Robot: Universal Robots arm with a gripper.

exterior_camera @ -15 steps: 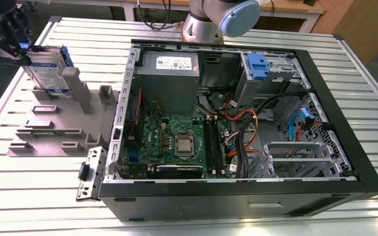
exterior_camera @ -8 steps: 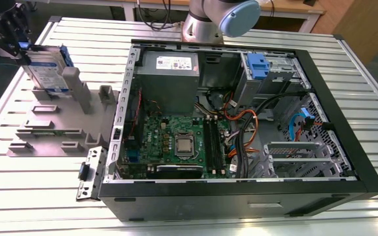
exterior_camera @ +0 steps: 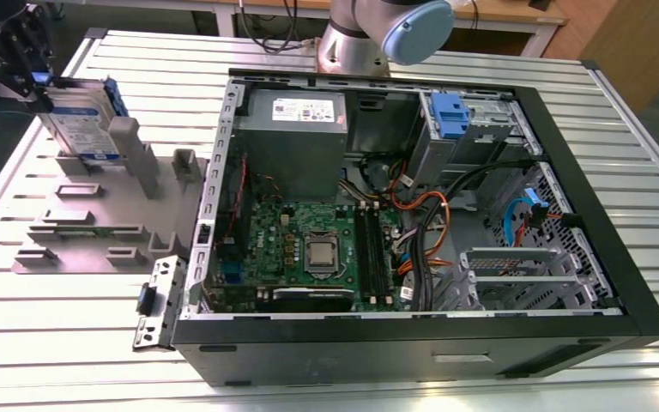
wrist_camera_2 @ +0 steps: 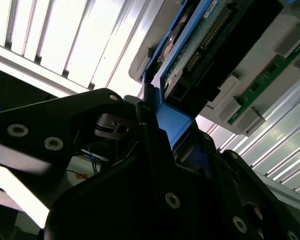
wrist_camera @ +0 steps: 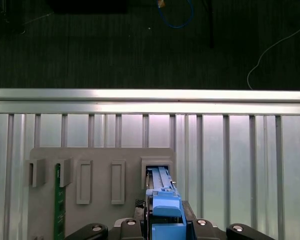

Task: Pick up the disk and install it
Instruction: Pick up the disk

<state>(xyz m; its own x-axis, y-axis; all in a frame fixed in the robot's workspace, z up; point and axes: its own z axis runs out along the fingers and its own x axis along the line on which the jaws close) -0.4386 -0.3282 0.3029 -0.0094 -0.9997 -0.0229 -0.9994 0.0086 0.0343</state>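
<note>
The disk (exterior_camera: 78, 124), a silver drive with a white-and-blue label and a blue carrier frame, stands on edge in a slot of the grey fixture (exterior_camera: 89, 225) at the exterior view's left. My gripper (exterior_camera: 41, 81) is at its top edge, shut on the blue frame. In the first wrist view the disk (wrist_camera: 160, 182) reaches down into the slot, with the black gripper (wrist_camera: 166, 220) around its blue end. In the second wrist view the gripper (wrist_camera_2: 165, 125) clamps the blue frame below the disk's (wrist_camera_2: 190, 47) connector side.
An open computer case (exterior_camera: 421, 330) lies to the exterior view's right, with a drive bay and blue latch (exterior_camera: 450, 116) at its far corner. A green memory board (wrist_camera: 59, 205) stands in another fixture slot. The arm's base (exterior_camera: 376, 34) is behind the case. The slatted table's edge (wrist_camera: 150, 95) is close by.
</note>
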